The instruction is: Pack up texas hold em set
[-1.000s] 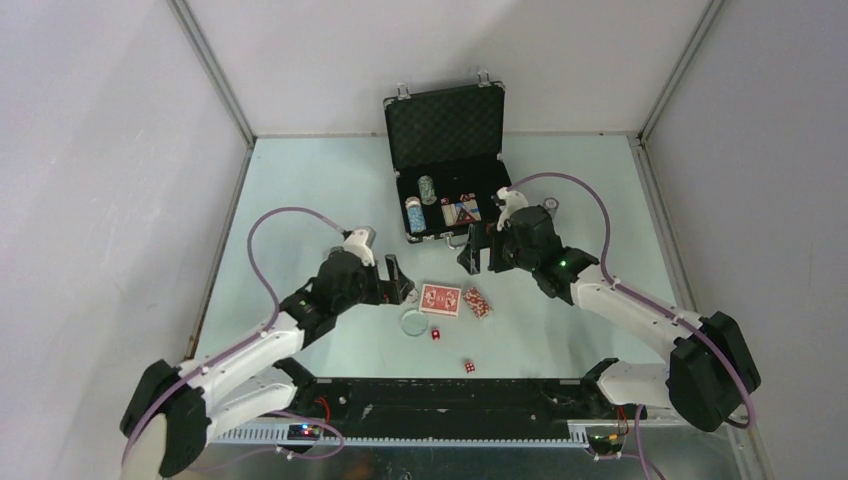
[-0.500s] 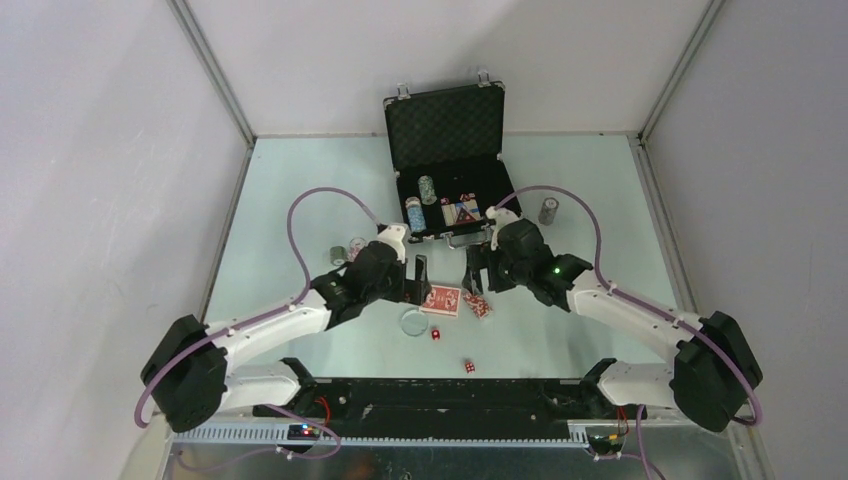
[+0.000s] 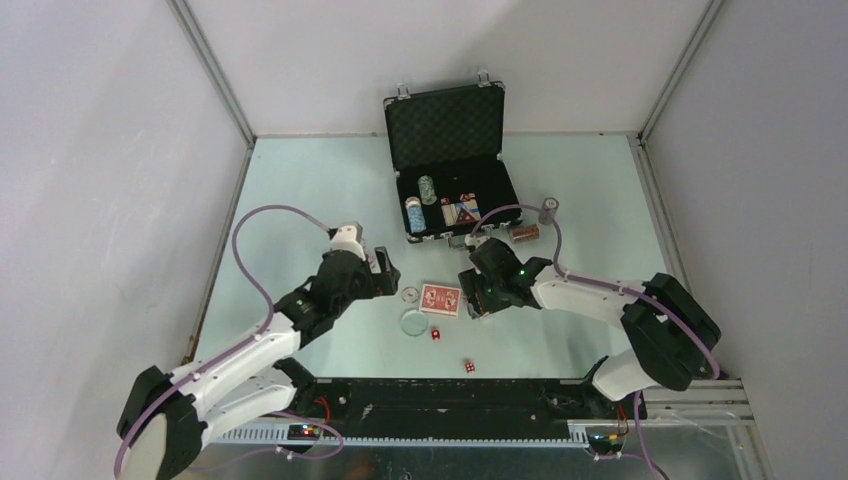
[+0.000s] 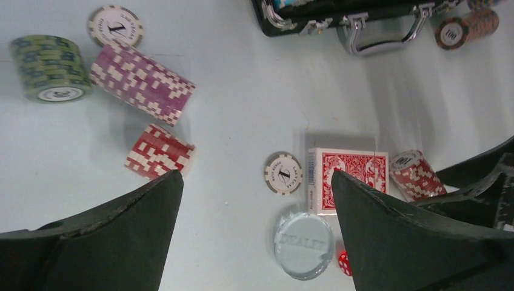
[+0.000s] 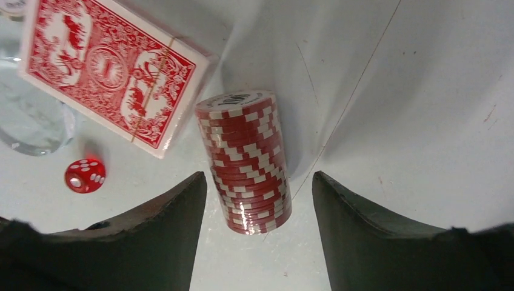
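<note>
right gripper (image 5: pixel 257 182) has come down from the briefcase (image 3: pixel 445 125) to the red chip stack (image 5: pixel 248 163), lying just beside the card deck (image 5: pixel 109 73) on the table — open jaws straddle it, long axis along the gap — left gripper (image 4: pixel 256 179), also open, is farther.

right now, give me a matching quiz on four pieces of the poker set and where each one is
Things:
1 red chip stack
2 dealer disc
3 purple chip stack
4 briefcase

Places or states:
a open, lid raised, farthest back
b beside the green chip stack
c between the open fingers of the right gripper
d beside the card deck, on its near side

Pairs: 1-c, 2-d, 3-b, 4-a
</note>
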`<state>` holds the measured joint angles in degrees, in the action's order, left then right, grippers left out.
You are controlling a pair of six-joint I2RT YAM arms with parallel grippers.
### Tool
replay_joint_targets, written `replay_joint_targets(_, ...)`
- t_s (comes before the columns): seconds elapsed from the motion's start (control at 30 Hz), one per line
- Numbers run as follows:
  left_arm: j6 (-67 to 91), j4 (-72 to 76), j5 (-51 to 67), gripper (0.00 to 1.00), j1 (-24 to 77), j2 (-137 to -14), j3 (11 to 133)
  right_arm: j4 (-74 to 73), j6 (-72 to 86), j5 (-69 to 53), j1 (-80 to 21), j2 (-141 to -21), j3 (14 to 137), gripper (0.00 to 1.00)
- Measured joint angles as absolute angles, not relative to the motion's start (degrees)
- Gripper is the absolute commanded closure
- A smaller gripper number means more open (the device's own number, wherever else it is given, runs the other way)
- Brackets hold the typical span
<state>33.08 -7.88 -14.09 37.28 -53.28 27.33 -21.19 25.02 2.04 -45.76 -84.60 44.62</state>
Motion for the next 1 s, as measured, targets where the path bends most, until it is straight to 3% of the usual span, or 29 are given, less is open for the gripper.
replay_joint_targets(0.1,33.43,-8.12,-16.01,0.0,36.8,-51.35,27.03,-21.98,25.02,2.5,-46.09,-86.61,45.15,0.39)
replay_joint_targets(0.27,33.67,-8.38,-18.85,0.0,36.16,-48.8,26.06,-22.63,24.67,2.96,-46.24,-89.43,47.97,0.65)
replay_joint_targets(0.3,33.67,-8.64,-19.33,0.0,36.1,-48.16,25.74,-23.0,24.93,3.01,-45.95,-89.86,48.77,0.66)
replay_joint_targets(0.7,33.63,-9.78,-21.26,0.0,35.51,-44.88,25.23,-23.05,24.86,-1.56,-36.56,-91.42,61.84,0.67)
replay_joint_targets(1.0,33.56,-9.82,-21.23,0.0,35.0,-44.86,25.23,-19.51,26.59,-8.14,-33.41,-105.67,78.39,0.67)
